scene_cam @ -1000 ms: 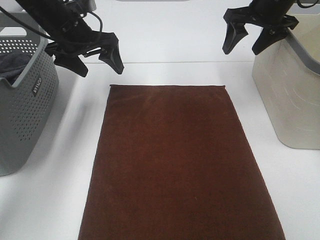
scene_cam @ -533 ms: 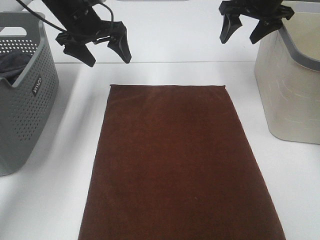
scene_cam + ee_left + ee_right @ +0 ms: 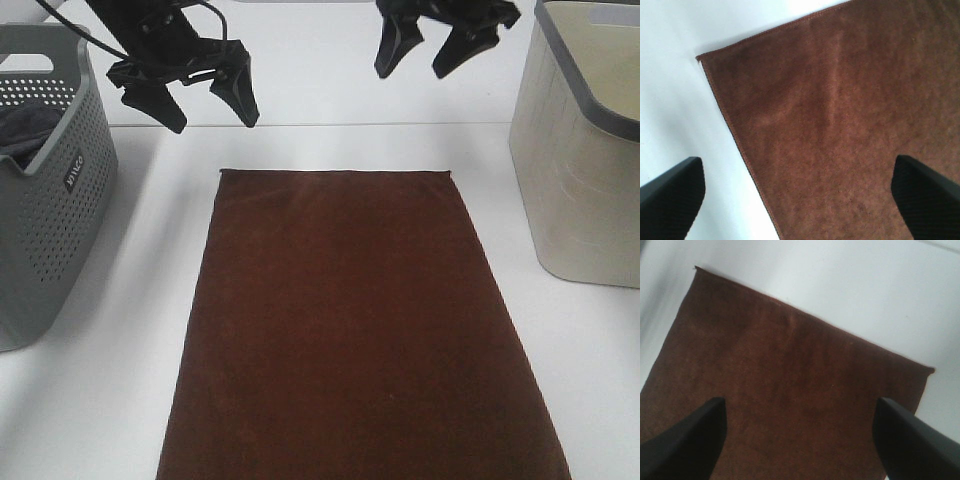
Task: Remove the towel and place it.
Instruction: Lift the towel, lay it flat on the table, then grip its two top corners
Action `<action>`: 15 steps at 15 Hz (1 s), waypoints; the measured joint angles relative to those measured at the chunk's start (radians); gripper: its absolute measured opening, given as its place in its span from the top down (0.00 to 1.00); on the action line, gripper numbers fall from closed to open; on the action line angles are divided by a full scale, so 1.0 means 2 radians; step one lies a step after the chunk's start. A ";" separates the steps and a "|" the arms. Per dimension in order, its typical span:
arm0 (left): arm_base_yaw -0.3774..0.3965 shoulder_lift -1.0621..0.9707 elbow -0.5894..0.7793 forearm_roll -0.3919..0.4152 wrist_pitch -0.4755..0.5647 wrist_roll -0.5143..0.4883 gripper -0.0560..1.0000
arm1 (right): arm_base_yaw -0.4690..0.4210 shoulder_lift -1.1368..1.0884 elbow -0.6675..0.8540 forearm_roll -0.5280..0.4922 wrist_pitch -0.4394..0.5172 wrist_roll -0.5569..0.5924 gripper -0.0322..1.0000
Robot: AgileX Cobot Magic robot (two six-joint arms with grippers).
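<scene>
The right gripper (image 3: 412, 68) has swung leftward toward the middle. It and the left gripper (image 3: 214, 118) hover wide open, empty, over the flat reddish-brown towel's (image 3: 350, 320) far edge.

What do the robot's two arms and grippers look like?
Both are black. The left gripper and right gripper each have two tapered, pointed fingers. Close up, these look smooth and plain. A thin black cable runs beside the left arm.

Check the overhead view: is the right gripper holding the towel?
No, the right gripper hangs open and empty, apart from the towel, which lies spread flat on the table.
</scene>
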 joint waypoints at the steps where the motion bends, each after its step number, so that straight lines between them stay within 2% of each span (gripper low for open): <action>1: 0.000 0.000 0.000 0.000 0.000 0.000 0.06 | 0.000 0.011 0.000 0.001 0.000 0.000 0.22; 5: 0.000 0.000 0.000 0.015 0.001 0.004 0.06 | -0.009 0.061 0.000 0.002 0.000 0.005 0.22; 10: 0.000 0.000 0.000 0.030 0.001 0.004 0.06 | -0.054 0.061 0.046 0.017 -0.001 0.031 0.22; 15: 0.002 0.000 0.000 0.038 0.001 0.008 0.06 | -0.064 0.051 0.059 0.007 -0.001 0.038 0.22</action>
